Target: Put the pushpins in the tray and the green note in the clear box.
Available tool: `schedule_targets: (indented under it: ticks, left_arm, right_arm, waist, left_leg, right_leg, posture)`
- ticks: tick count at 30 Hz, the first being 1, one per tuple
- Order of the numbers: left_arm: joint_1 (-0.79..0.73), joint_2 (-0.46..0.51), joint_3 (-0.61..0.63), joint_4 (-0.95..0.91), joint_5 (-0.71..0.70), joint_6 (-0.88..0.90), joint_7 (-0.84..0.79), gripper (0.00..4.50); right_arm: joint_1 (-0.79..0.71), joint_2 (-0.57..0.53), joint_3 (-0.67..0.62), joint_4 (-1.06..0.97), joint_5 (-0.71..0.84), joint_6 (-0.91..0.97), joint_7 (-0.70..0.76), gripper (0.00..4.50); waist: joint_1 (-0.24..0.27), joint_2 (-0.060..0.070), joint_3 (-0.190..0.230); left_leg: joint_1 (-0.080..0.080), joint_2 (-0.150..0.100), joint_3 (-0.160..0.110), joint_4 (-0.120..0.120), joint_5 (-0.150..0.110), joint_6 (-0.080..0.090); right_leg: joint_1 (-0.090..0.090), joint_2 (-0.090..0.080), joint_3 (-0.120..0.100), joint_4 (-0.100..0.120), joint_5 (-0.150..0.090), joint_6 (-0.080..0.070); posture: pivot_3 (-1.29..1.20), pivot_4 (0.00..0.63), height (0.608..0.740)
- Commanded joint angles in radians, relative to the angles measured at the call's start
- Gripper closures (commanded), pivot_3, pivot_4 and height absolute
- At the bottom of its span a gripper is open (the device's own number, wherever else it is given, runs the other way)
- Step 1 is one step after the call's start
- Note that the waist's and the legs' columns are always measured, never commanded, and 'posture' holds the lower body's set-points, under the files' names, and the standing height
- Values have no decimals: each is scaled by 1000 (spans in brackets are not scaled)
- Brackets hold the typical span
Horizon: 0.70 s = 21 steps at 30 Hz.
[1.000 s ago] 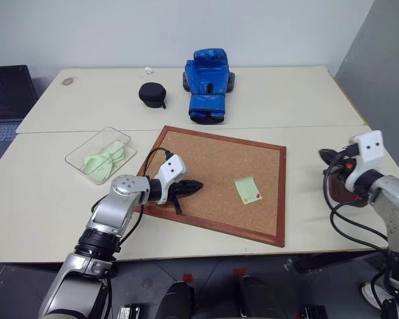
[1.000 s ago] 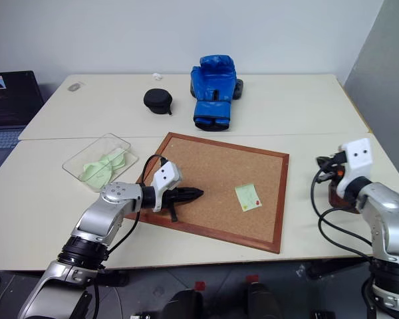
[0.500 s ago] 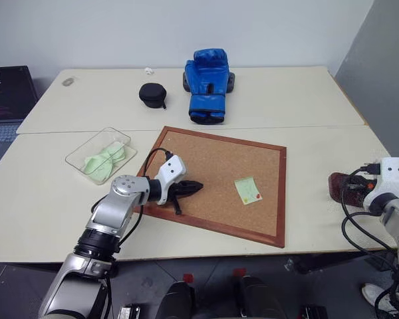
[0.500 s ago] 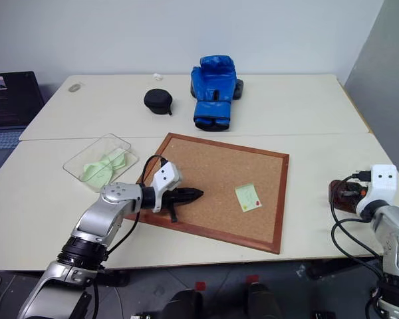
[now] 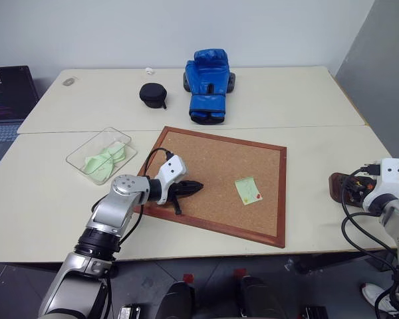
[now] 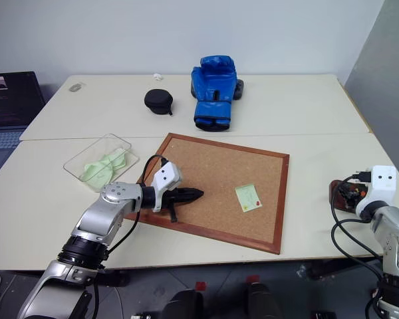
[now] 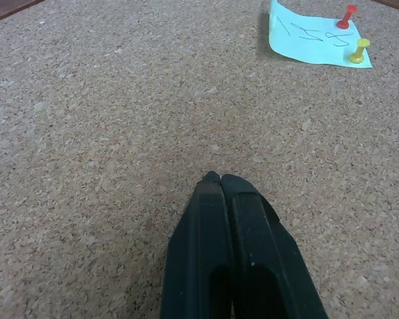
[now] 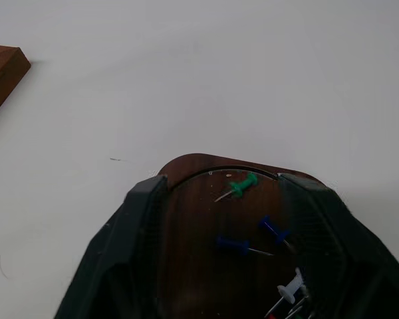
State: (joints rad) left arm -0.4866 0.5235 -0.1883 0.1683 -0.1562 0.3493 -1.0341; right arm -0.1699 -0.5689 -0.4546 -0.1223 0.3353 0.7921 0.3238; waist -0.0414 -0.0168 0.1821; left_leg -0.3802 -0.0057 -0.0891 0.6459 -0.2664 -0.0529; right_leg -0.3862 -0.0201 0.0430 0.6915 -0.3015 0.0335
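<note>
Two pale counters pushed together fill the room in front of me, with a grey wall behind. On the corkboard the green note is held by a red pushpin and a yellow pushpin at one edge. Far on my right sits the brown tray, with a green pushpin, two blue ones and a white one inside. My right gripper hangs right over the tray with its fingers spread apart, holding nothing. My left gripper is pinched closed and empty, low over the cork, well short of the note. The clear box sits left of the board with green paper in it. I think the pins may be stuck in hard. A sideways pull could tear the note or drag the board. A tiny pin could also slip out and roll off the counter.
</note>
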Motion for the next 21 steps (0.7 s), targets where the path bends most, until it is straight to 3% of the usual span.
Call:
schedule_targets:
  ticks: [1, 7, 11, 15, 21]
  left_arm:
    - [6, 6, -20, 13, 13, 10, -8, 4500]
    - [-5, 2, -23, 32, 17, 1, -11, 4500]
    - [-20, -3, -27, 54, 21, -7, -12, 4500]
    - [-34, -9, -29, 66, 23, -14, -15, 4500]
    - [-41, -14, -32, 74, 27, -24, -10, 4500]
  right_arm:
    - [18, -56, -4, -55, 12, -45, 66, 1167]
    - [90, -144, 145, -223, 113, -163, 401, 1167]
    - [94, -144, 264, -303, 154, -208, 522, 1167]
    - [61, -110, 403, -275, 107, -275, 565, 1167]
    - [-15, -45, 498, -155, 50, -343, 549, 1167]
  waist:
    - [0, 0, 0]
    - [-1, 0, 0]
    - [1, 0, 0]
    - [3, 0, 0]
    - [9, 0, 0]
  left_leg:
    - [0, 0, 0, 0, 0, 0]
    - [1, 0, 0, 0, 0, 0]
    - [1, 0, -1, 1, 0, 0]
    - [0, 0, -2, 1, 0, 0]
    - [0, 0, -2, 2, 0, 0]
  right_leg:
    - [0, 0, 0, 0, 0, 0]
    - [1, 1, 0, -1, 0, 0]
    - [2, 1, -1, -1, 0, 0]
    - [2, 1, -2, -1, 0, 0]
    - [2, 0, -2, -2, 0, 1]
  posture:
    - [0, 150, 740]
    - [0, 150, 740]
    - [0, 150, 740]
    - [0, 150, 740]
    - [0, 150, 740]
